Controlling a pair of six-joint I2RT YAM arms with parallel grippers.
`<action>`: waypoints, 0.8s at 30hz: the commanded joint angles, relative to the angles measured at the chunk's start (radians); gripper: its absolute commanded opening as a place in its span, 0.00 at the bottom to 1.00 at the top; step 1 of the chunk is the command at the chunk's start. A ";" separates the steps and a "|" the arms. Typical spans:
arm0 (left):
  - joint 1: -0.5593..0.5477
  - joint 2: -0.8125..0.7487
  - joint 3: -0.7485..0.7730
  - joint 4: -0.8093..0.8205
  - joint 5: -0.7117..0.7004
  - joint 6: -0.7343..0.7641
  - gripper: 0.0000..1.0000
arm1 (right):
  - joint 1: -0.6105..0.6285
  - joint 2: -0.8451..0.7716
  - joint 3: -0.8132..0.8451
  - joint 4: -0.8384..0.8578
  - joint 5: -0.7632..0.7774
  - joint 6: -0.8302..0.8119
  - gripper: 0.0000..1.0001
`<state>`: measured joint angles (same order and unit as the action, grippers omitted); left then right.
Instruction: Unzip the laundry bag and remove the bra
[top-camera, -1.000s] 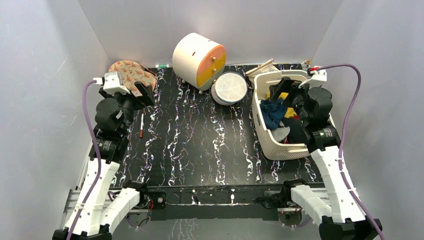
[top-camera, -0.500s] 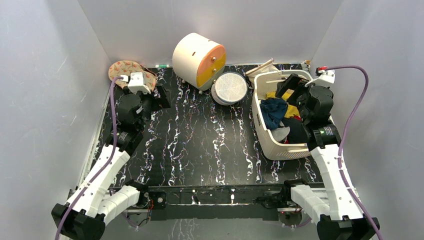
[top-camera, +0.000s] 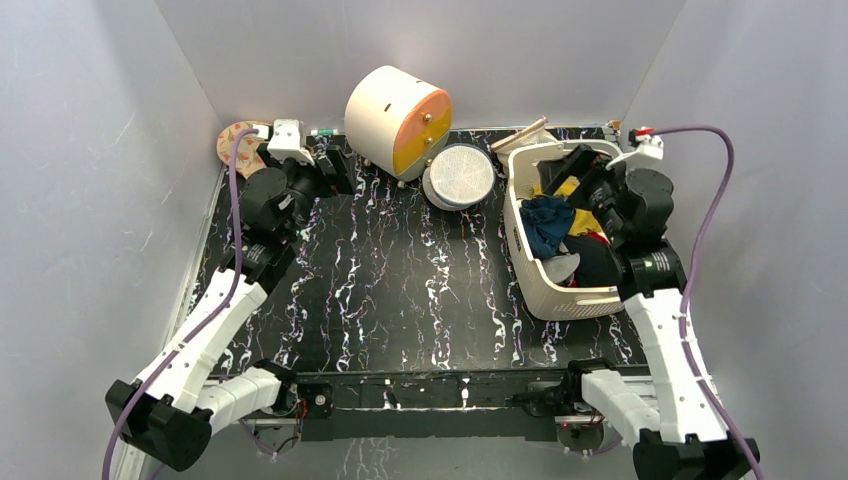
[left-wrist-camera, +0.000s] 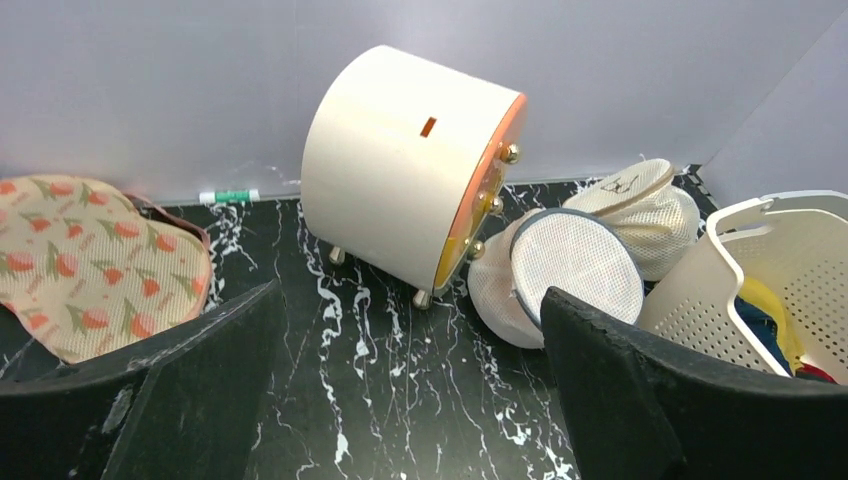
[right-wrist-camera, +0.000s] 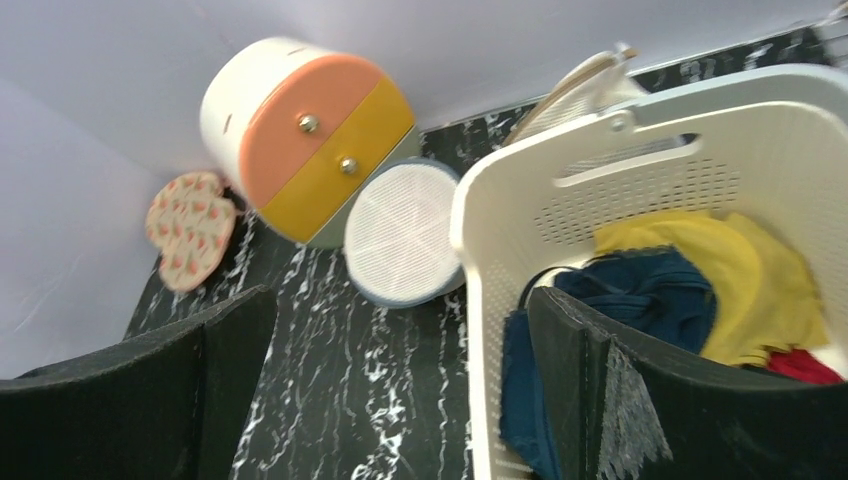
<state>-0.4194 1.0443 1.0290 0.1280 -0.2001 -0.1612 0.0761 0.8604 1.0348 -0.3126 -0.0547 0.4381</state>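
The laundry bag (top-camera: 460, 176), a round white mesh pouch, leans on edge between the cabinet and the basket at the back of the table; it also shows as the laundry bag (left-wrist-camera: 578, 265) and the laundry bag (right-wrist-camera: 400, 235). The bra is hidden. My left gripper (top-camera: 338, 172) hovers open at the back left, well left of the bag, with nothing between its fingers; in its wrist view the left gripper (left-wrist-camera: 408, 300) faces the cabinet and bag. My right gripper (top-camera: 568, 172) hangs open above the basket's far left part, empty, as the right gripper (right-wrist-camera: 400, 298) shows.
A cream-and-orange drawer cabinet (top-camera: 397, 118) stands at the back. A cream slotted basket (top-camera: 560, 300) with blue, yellow and dark clothes sits at the right. A second mesh pouch (left-wrist-camera: 640, 205) lies behind the bag. A patterned pad (left-wrist-camera: 90, 255) lies back left.
My left arm has swung from above the patterned pad toward the back and right, nearer the cabinet. The right gripper has shifted slightly farther back over the basket. Both stayed open.
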 joint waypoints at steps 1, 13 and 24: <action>-0.006 -0.050 -0.026 0.085 0.021 0.066 0.98 | -0.005 0.073 0.093 0.022 -0.198 0.022 0.98; -0.009 -0.086 -0.105 0.144 0.031 0.092 0.98 | 0.420 0.477 0.442 -0.132 -0.009 -0.144 0.98; -0.008 -0.090 -0.135 0.173 -0.048 0.131 0.98 | 0.562 0.821 0.612 -0.197 0.362 -0.270 0.94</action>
<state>-0.4229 0.9737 0.9134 0.2428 -0.2005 -0.0631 0.6117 1.5902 1.5471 -0.4763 0.0715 0.2565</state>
